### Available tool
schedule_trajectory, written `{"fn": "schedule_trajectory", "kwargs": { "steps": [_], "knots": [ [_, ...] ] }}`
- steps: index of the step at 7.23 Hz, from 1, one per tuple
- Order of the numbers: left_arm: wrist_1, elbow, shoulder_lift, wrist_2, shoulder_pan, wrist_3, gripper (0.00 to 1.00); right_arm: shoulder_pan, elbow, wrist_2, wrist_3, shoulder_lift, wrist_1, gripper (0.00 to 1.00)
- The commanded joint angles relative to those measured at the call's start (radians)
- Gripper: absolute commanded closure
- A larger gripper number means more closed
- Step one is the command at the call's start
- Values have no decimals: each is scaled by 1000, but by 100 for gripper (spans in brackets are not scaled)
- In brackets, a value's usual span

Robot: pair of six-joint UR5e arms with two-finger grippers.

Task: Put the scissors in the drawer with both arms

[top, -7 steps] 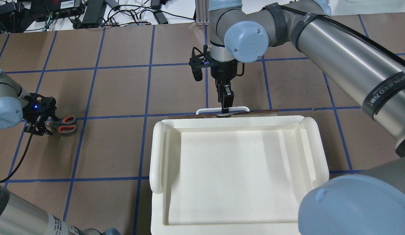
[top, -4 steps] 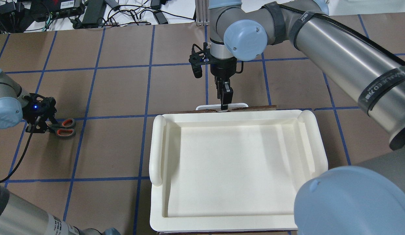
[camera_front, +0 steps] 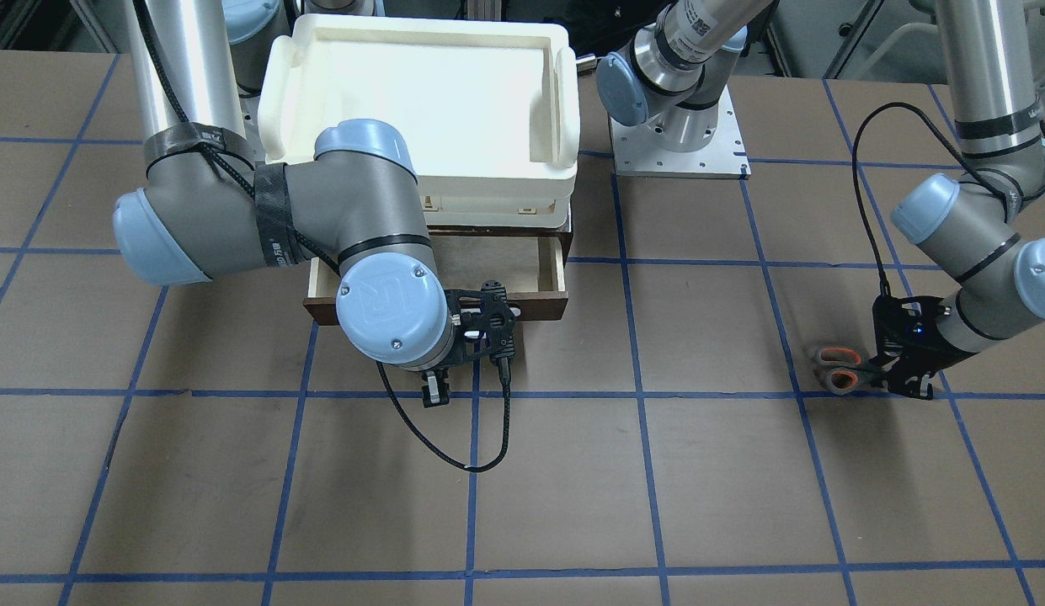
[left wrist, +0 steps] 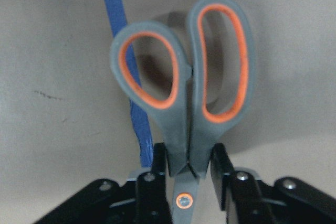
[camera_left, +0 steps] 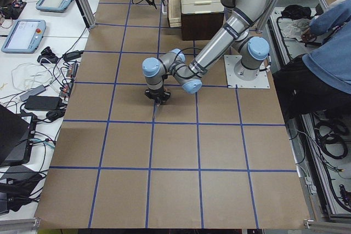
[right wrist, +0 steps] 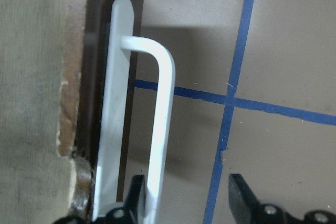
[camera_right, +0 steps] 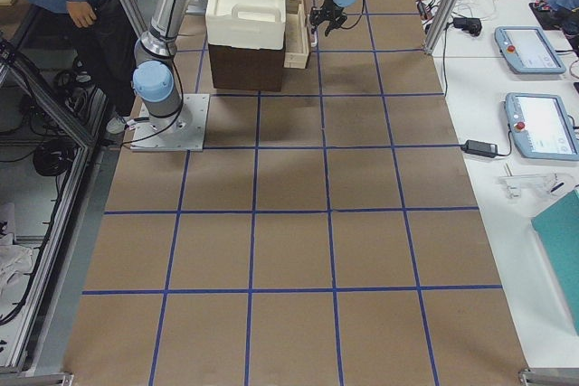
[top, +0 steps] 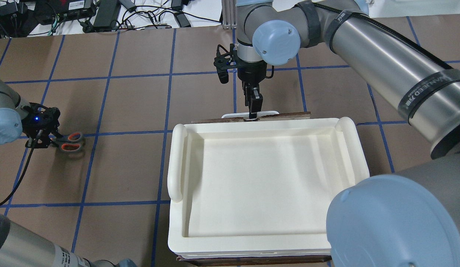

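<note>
While the left tool (left wrist: pixel 188 161) clamps the grey, orange-lined scissors (left wrist: pixel 184 108), the right tool (right wrist: pixel 186 182), fingers apart, straddles the white bar handle (right wrist: pixel 163 119) of the dark-brown wooden drawer (camera_front: pixel 539 307).

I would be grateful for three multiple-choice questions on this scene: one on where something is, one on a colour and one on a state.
1. Where are the scissors?
A. On the floor
B. In the left gripper
C. In an operator's hand

2. What colour lines the inside of the scissors' handle loops?
A. Orange
B. Green
C. White

3. In what state is the drawer?
A. Fully shut
B. Partly open
C. Taken right out and turned upside down

Answers:
1. B, as the left wrist view shows the black fingers clamped on either side of the scissors' neck.
2. A, as both grey loops have an orange inner rim.
3. B, as the front-facing view shows some of its pale interior behind the dark front.
</note>
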Motion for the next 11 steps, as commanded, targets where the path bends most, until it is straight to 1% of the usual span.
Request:
{"fn": "schedule_trajectory", "kwargs": {
  "steps": [1,3,5,7,10,11],
  "knots": [
    [5,5,12,-2,-8,-10,100,-1,-5,2,-11,6,-22,39],
    [-27,49,43,-2,-21,-18,100,-6,-28,2,-11,17,-25,40],
    [-71,74,71,-2,-37,-32,100,-15,-29,2,-12,21,-43,40],
    [-177,132,106,-17,-87,-94,100,-20,-38,2,-19,21,-63,40],
    [-260,148,163,-25,-141,-127,100,-24,-71,2,-20,38,-66,40],
    [-305,173,181,-25,-149,-128,100,-24,-77,2,-20,41,-69,40]
  ]
}}
